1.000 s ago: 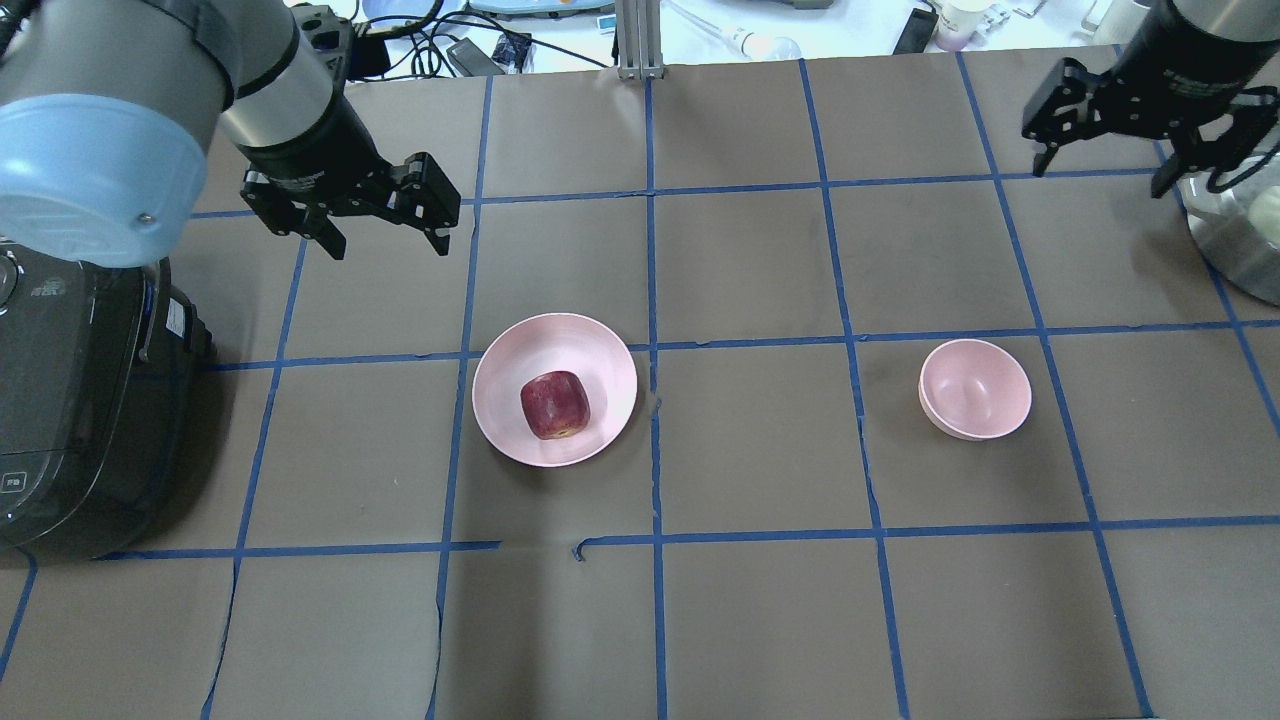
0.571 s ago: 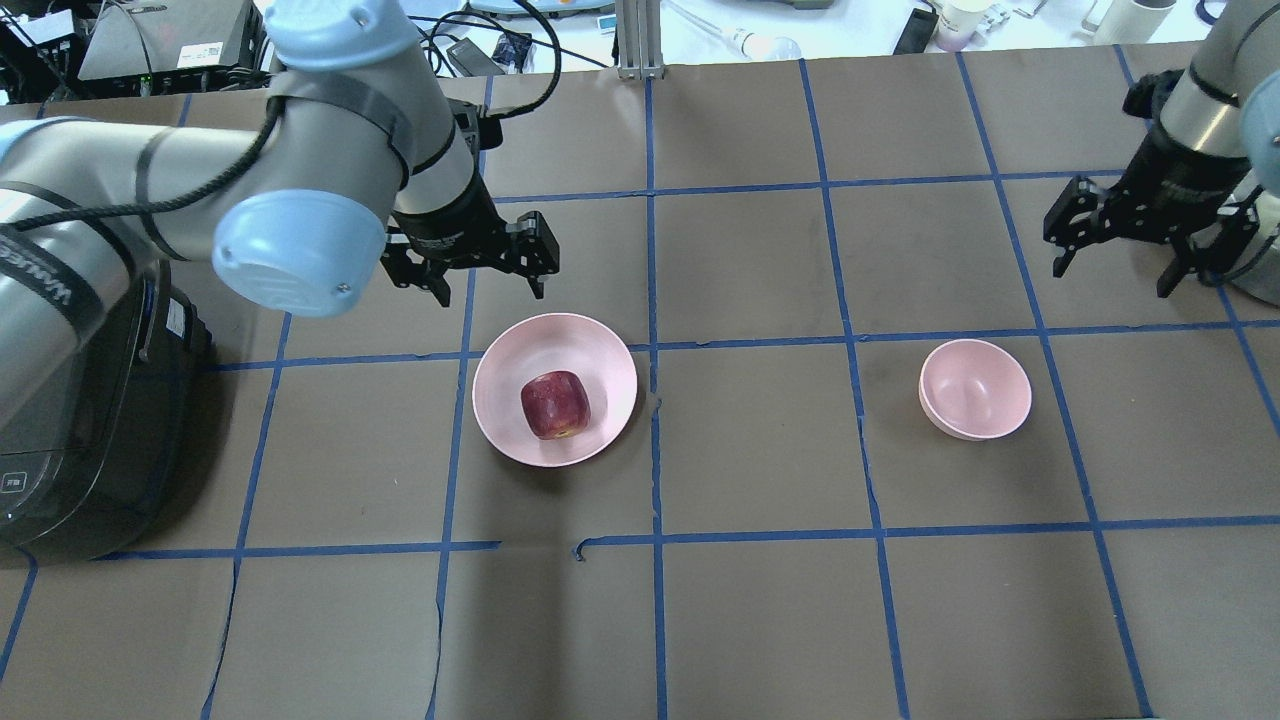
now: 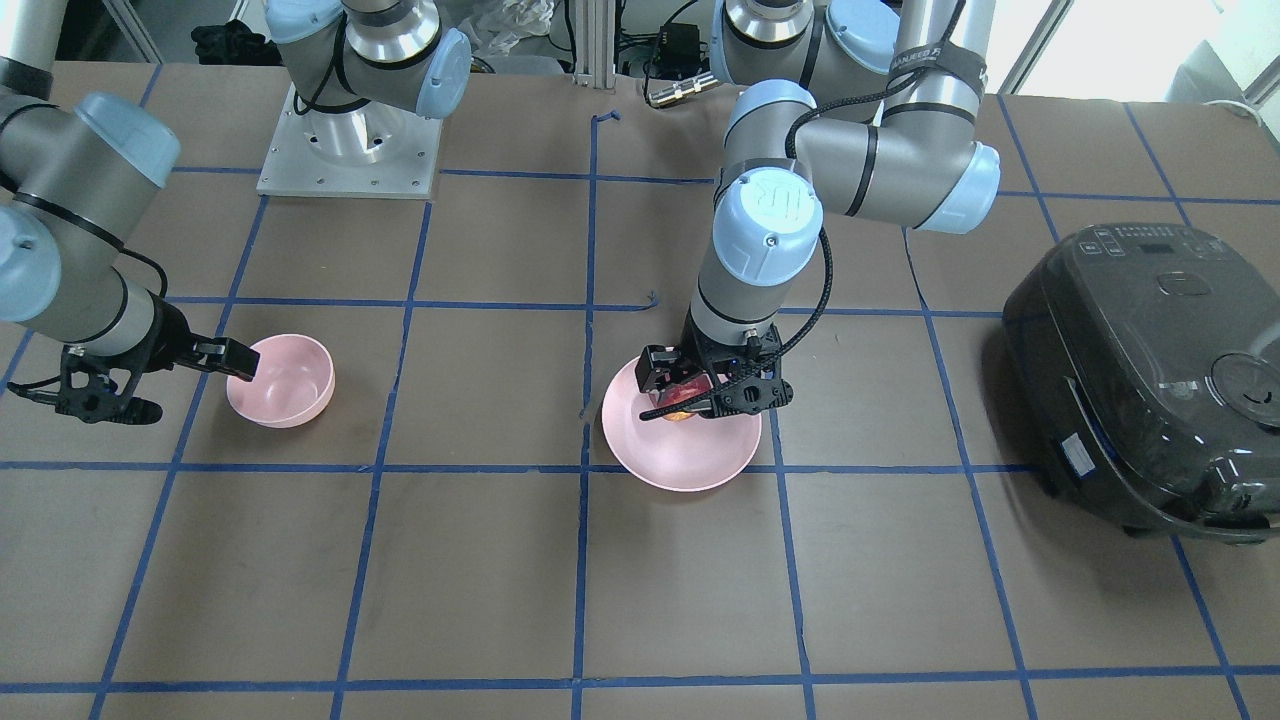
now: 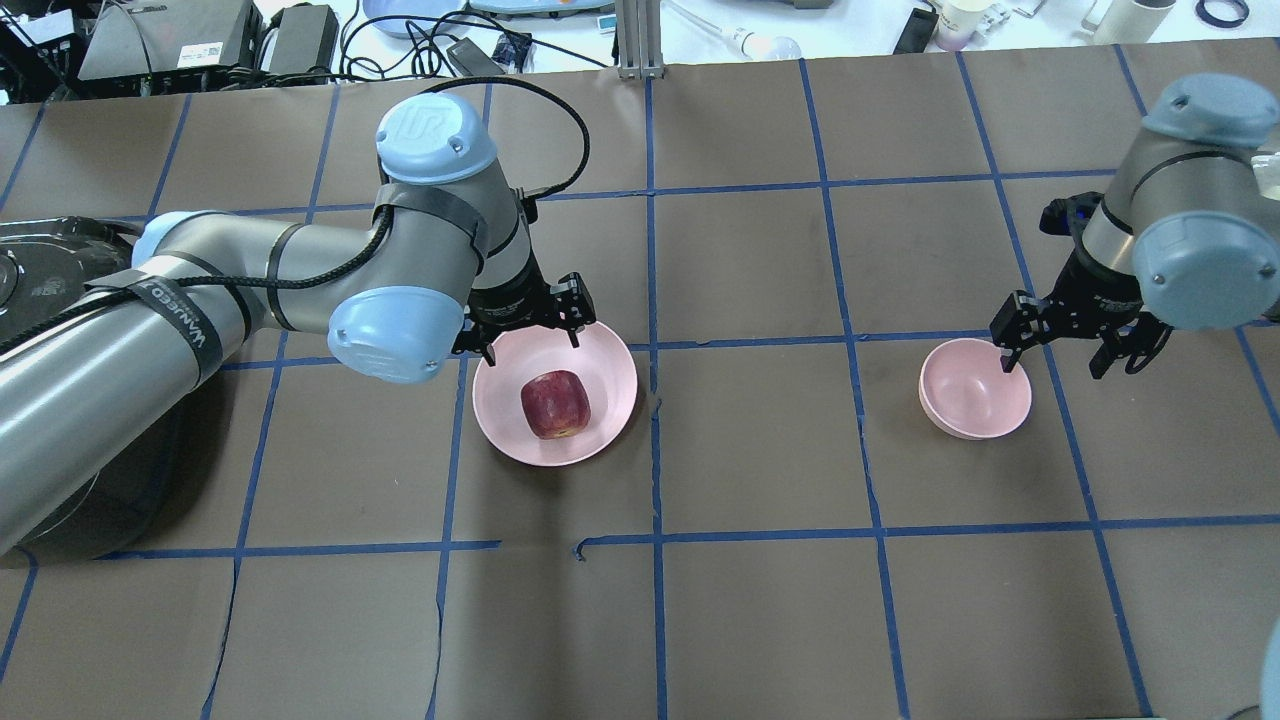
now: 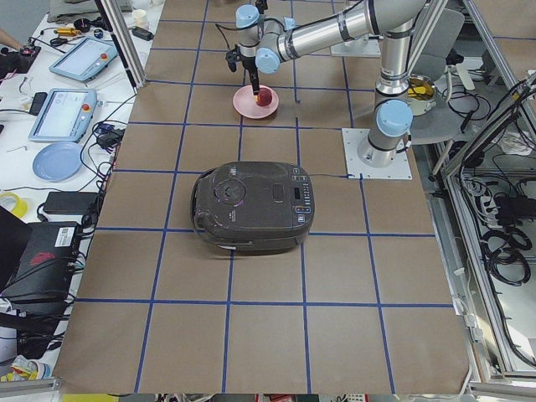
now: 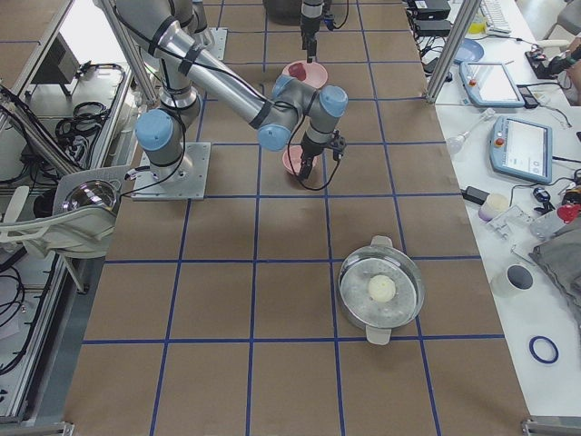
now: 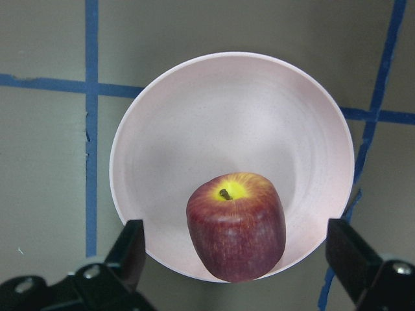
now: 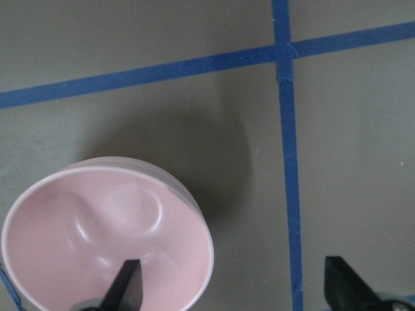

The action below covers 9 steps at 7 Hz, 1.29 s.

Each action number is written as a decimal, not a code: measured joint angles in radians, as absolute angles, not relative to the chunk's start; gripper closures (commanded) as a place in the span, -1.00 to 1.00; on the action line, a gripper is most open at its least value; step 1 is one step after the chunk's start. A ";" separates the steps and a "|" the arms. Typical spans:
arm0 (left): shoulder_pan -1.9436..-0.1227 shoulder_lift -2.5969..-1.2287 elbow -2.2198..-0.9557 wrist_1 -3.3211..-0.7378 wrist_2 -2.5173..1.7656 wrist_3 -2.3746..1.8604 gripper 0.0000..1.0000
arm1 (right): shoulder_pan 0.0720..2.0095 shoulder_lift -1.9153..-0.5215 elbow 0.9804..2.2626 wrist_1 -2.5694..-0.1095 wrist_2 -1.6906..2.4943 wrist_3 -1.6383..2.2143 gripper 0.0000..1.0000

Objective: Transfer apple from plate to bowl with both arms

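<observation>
Red apple sits off-centre on the plate, on its side, stem and yellow patch facing away from the robot. Left gripper hangs over the plate's far rim, spread wide, holding nothing. Right gripper is wide open and empty too, one finger over the bowl.

A small dark red apple with a yellow patch round its stem lies on its side, stem pointing away from the robot, on a wide, shallow, pale pink plate, a little off-centre toward the robot's side. The plate lies flat on the bench. A smaller, deeper pale pink bowl stands upright, well apart, toward the robot's right.
</observation>
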State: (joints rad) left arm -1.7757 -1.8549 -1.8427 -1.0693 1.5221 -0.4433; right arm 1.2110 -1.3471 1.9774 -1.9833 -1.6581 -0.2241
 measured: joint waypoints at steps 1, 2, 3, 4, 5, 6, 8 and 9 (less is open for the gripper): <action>-1.792 -1.875 -1.858 -1.052 1.524 -0.483 -1.00 | 1.211 -1.339 2.016 -2.033 -1.656 -0.235 0.01; -1.811 -1.887 -1.883 -1.036 1.526 -0.515 -1.00 | 1.210 -1.334 2.036 -2.074 -1.650 -0.236 0.80; -1.823 -1.893 -1.912 -1.016 1.528 -0.533 -1.00 | 1.210 -1.329 2.045 -2.094 -1.632 -0.233 1.00; -1.828 -1.898 -1.934 -0.996 1.529 -0.535 -0.54 | 1.210 -1.325 2.048 -2.099 -1.612 -0.230 1.00; -1.829 -1.905 -1.946 -0.970 1.529 -0.536 0.26 | 1.210 -1.323 2.048 -2.099 -1.602 -0.229 1.00; -1.830 -1.911 -1.951 -0.947 1.529 -0.536 0.83 | 1.210 -1.324 2.043 -2.095 -1.585 -0.227 1.00; -1.829 -1.906 -1.948 -0.921 1.528 -0.533 0.98 | 1.213 -1.339 1.983 -2.002 -1.489 -0.196 1.00; -1.828 -1.890 -1.929 -0.909 1.527 -0.527 0.98 | 1.227 -1.346 1.924 -1.907 -1.416 -0.163 1.00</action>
